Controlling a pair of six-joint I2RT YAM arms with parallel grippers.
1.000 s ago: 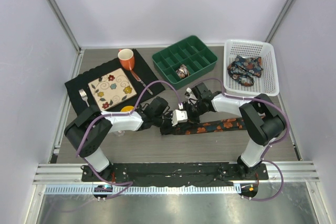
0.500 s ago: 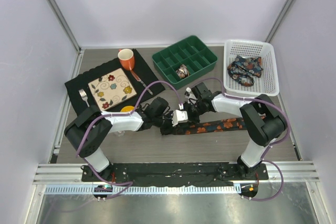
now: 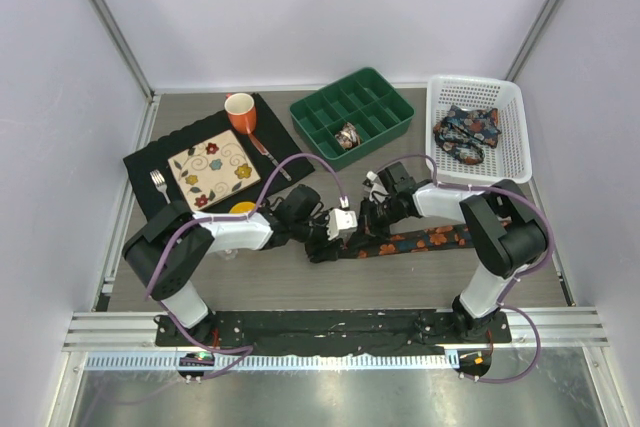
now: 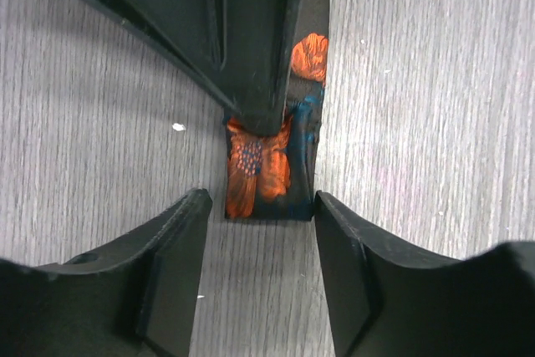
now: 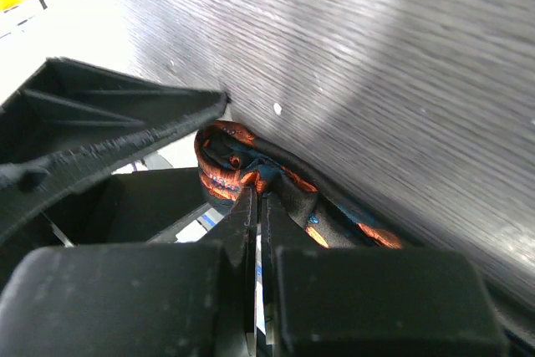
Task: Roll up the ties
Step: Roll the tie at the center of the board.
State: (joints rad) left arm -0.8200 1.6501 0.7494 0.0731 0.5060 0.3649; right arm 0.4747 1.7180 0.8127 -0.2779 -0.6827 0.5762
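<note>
Midway along the near edge of the tabletop, the long navy necktie with orange flowers [image 3: 425, 239] lies flat as a strip. Since a second ago the right gripper [image 5: 255, 198] has drawn rightward along it, its fingers pressed almost together at a curled fold. The left gripper [image 4: 261, 202], wide open and empty, straddles the tie's end. Rolling has barely begun, I judge.

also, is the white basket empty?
No, a bundled tie lies inside the white basket in the top view.
</note>
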